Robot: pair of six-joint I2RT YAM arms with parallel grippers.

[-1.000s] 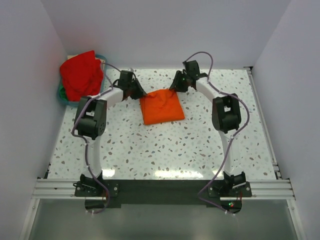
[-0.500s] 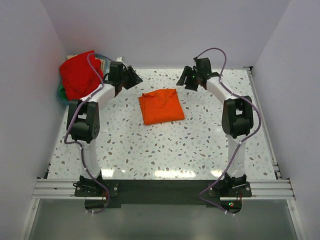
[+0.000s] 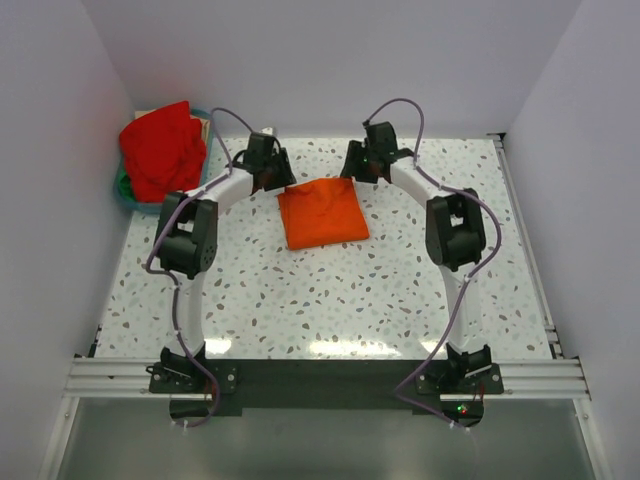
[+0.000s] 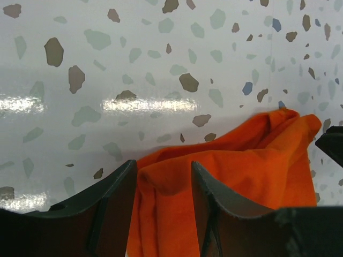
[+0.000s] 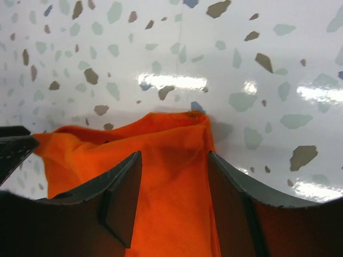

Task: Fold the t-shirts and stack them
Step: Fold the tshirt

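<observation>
Top view: folded orange soft-cloth t-shirt (image 3: 322, 213), a roughly square, faintly creased pad, flat on the glossy white speckled terrazzo-pattern table (image 3: 330, 300), towards the far middle. Rumpled red cloth t-shirt (image 3: 160, 148) heaped in the blue-green plastic basket (image 3: 122, 188) at the far left corner, well apart from the orange one. Left gripper (image 3: 272, 172) at the orange shirt's far left corner, right gripper (image 3: 355, 165) at its far right corner, both white-and-black arms arched inward. Finger spacing hard to judge from above. Left wrist view: left gripper (image 4: 161, 166) with matte dark fingers (image 4: 115, 187) spread apart, a rounded fold of the orange t-shirt (image 4: 252, 160) lying in the gap, no pinch visible; layered hems and soft ridges plain here, unseen from overhead. Right wrist view: right gripper (image 5: 174, 155) likewise parted, wedge-shaped dark fingers (image 5: 230, 176) either side of the orange t-shirt (image 5: 161, 134) corner, cloth smooth between them. Lamp glare and grey, brown and blue flecks on the table (image 5: 161, 43) sharper in both wrist views.
</observation>
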